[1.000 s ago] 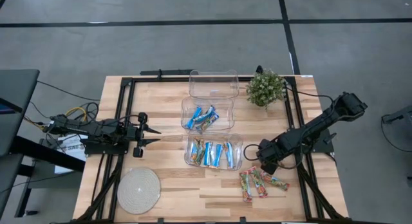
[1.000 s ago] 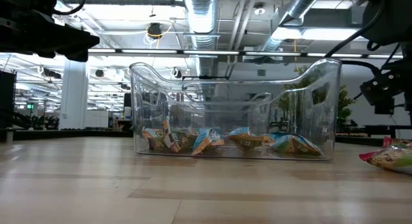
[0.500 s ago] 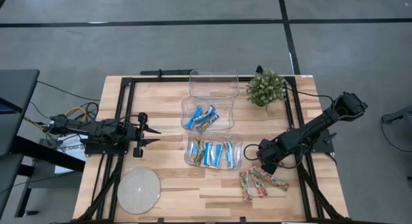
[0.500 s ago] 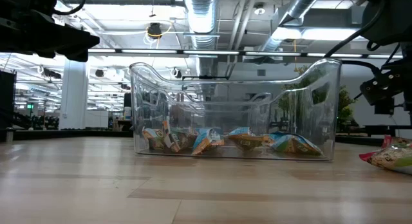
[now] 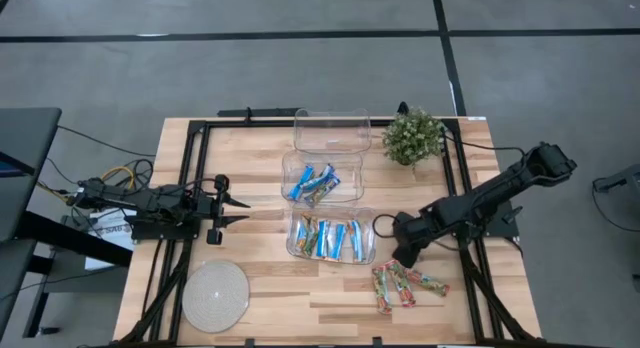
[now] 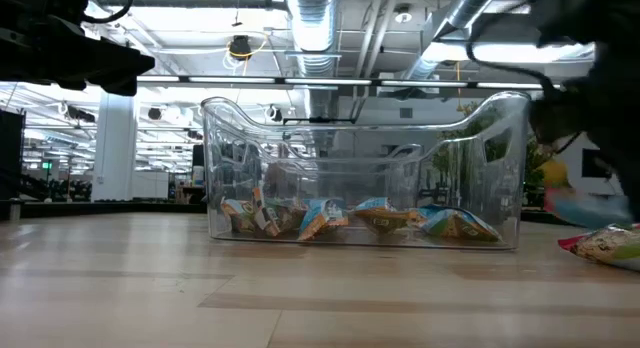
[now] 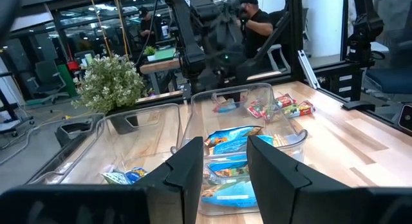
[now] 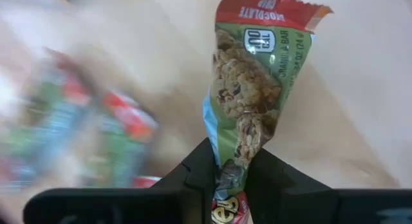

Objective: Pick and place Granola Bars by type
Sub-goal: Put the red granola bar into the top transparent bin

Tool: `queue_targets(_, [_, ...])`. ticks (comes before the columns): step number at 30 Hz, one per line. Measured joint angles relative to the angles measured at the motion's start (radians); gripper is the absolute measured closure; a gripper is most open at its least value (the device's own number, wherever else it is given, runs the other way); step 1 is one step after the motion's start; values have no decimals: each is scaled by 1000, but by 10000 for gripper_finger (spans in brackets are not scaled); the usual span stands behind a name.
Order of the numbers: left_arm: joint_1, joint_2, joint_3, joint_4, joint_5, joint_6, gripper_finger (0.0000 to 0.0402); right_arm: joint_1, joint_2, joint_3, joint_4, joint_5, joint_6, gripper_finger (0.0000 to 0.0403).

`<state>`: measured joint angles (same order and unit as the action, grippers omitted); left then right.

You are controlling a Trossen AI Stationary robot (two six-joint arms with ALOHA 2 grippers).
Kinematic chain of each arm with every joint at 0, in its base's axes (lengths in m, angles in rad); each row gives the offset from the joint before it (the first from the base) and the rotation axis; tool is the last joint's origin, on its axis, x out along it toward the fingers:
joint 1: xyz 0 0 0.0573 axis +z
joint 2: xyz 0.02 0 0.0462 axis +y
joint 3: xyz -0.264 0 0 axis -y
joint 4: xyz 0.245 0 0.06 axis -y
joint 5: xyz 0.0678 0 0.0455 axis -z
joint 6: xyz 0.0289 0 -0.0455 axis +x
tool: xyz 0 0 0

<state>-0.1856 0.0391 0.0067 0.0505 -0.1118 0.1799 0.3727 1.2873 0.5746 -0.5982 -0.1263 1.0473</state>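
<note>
My right gripper (image 5: 400,256) is shut on a red-green-orange granola bar (image 8: 248,89), just right of the near clear bin (image 5: 372,250). Three more bars of that kind (image 5: 405,285) lie flat on the wood near it. The near bin holds tan-and-blue bars (image 5: 328,238), and the middle bin (image 5: 290,166) holds bright blue bars (image 5: 315,181). The far bin (image 5: 332,128) shows nothing inside. My left gripper (image 5: 240,210) waits at the table's left, level and open (image 7: 225,172), touching nothing. My right gripper pinches one end of the red-green-orange bar (image 8: 233,169) between its two fingers (image 8: 199,176). The fingers come from above, slanting steeply down, and lie in line with the bar. The wrapper is crumpled narrow at the fingers. The bar sticks out from them, red end (image 8: 264,8) free.
A potted plant (image 5: 412,136) stands at the far right beside the far bin. A round woven mat (image 5: 214,296) lies at the near left. Black frame rails (image 5: 190,188) run along the table's edges. Bare wood lies between the bins and my left gripper.
My right gripper has shut on one red-green-orange bar from the group on the table. It has risen a little and gone toward the near bin, tipping as it went. The other bars have stayed where they lay.
</note>
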Motion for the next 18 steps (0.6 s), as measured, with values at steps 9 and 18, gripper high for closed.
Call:
queue_targets(9, [0, 0, 0, 0, 0, -4, 287, -74, -103, 1, 185, -3, 13, 342])
queue_targets(18, [0, 0, 0, 0, 0, -7, 287, -136, -209, 1, 350, -9, 52, 342])
